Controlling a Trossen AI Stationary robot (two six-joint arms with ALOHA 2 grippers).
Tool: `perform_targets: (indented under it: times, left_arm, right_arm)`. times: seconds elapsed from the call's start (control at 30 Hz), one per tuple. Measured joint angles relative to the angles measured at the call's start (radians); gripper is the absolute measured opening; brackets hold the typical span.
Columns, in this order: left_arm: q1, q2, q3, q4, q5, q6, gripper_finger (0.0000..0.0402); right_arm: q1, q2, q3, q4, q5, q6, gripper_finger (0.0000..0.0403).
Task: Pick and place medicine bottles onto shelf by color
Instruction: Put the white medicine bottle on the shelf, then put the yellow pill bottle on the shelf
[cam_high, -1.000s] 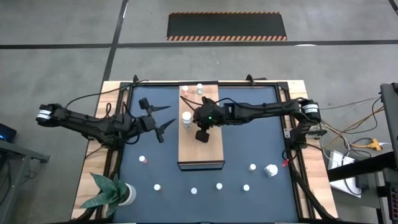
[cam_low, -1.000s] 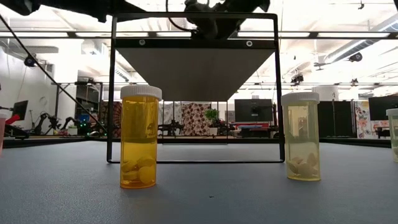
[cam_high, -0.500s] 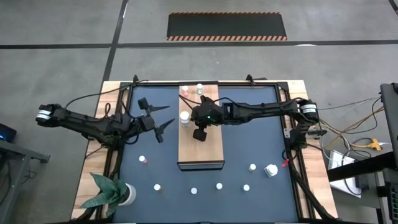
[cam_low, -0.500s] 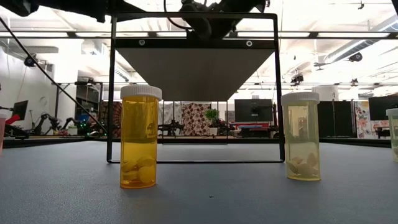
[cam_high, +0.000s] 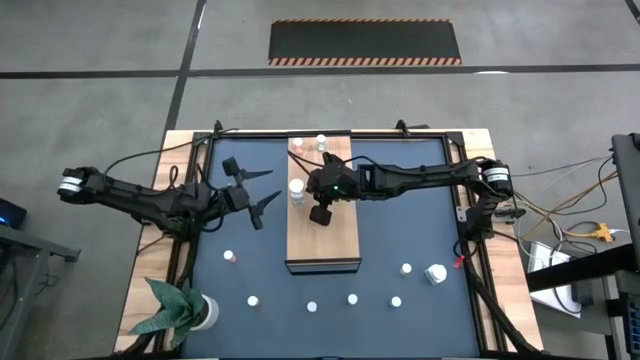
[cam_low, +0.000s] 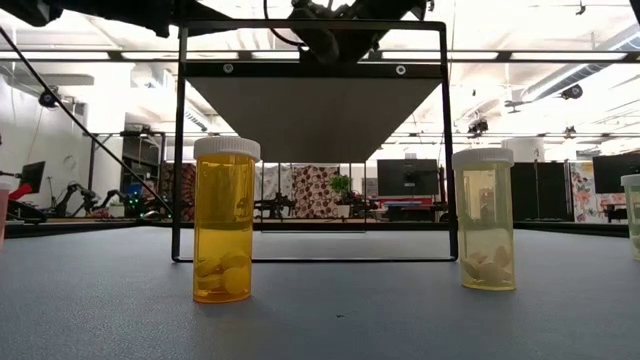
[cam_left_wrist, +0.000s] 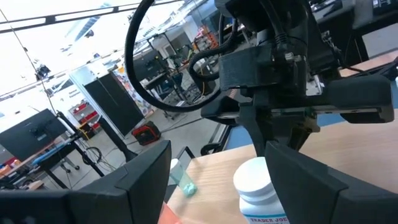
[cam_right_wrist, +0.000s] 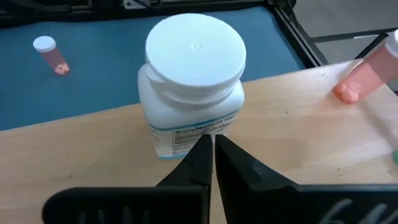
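Medicine bottle (cam_right_wrist: 189, 81), white, stands on shelf (cam_high: 340, 225) at my clenched, empty right hand's (cam_right_wrist: 211, 148) twelve o'clock; any forward nudge risks toppling it; left hand (cam_high: 255, 190) waits released.

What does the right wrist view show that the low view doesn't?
Only the right wrist view: the white bottle upright on the wooden shelf, the right gripper shut just in front of it, a pink bottle standing on the shelf, and a small pink bottle on the mat. Only the low view: an orange bottle and a pale yellow bottle standing on the mat, with the room behind. Both share the shelf and the dark mat.
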Motion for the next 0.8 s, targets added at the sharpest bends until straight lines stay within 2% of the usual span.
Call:
perform_targets:
  times: [0.23,0.57,0.7,0.8]
  left_arm:
    - [0.0,0.0,0.001,0.0,0.0,0.002,0.0244]
    - [-0.001,0.001,0.009,0.013,0.004,-0.005,0.0244]
    - [-0.001,0.008,0.007,0.035,0.004,-0.007,0.0244]
    - [-0.001,0.015,0.006,0.041,0.004,-0.007,0.0244]
  right_arm:
    - [0.019,-0.089,0.0,-0.122,0.0,0.016,0.0009]
    - [0.169,-0.234,-0.014,-0.281,-0.004,0.051,0.0009]
    - [0.251,-0.275,-0.015,-0.37,-0.007,0.118,0.0009]
    - [0.301,-0.31,-0.015,-0.455,-0.011,0.241,0.0009]
